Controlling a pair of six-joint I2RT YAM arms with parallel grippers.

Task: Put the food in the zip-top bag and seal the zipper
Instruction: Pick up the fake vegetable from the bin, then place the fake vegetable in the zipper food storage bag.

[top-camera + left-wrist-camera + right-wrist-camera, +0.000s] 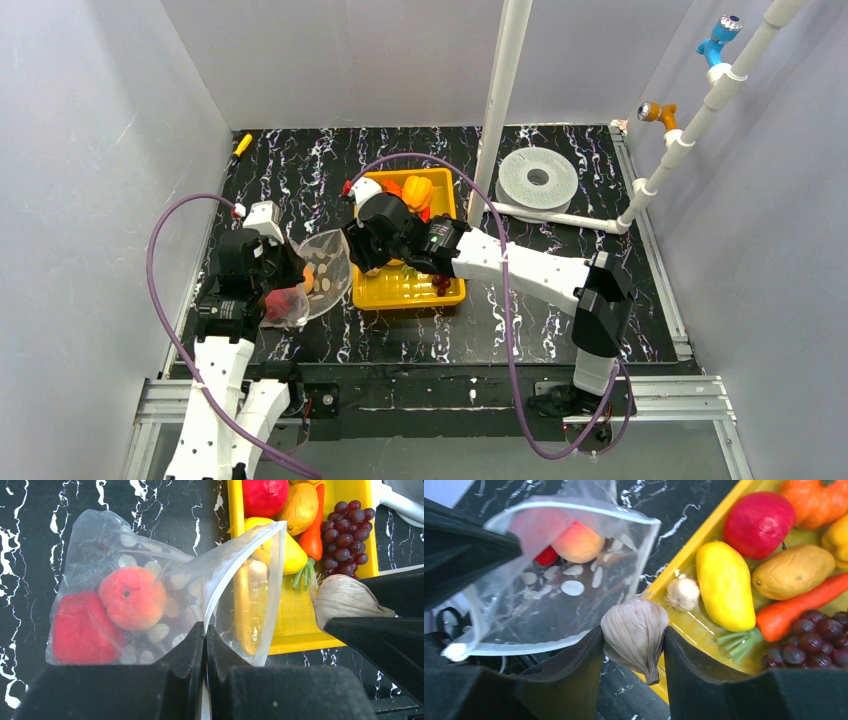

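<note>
two grippers. left gripper (205, 628) pinches zip-top bag (100, 540) rim; right gripper (633, 633) clamps garlic bulb (636, 617) near yellow tray (696, 540).

Black fingers (574, 675) of the right gripper (634, 647) clamp a pale garlic bulb (634, 630), tip down, just beside the open mouth of a clear zip-top bag (549, 605). Inside the bag lie a peach (578, 542) and a red piece (546, 556). To the right, on a black marbled desk (674, 505), a yellow tray (684, 562) holds a smaller garlic (682, 594), yellow fruit (724, 592), potato (794, 571), carrot (804, 605), purple grapes (814, 642) and a red fruit (760, 524)
</note>
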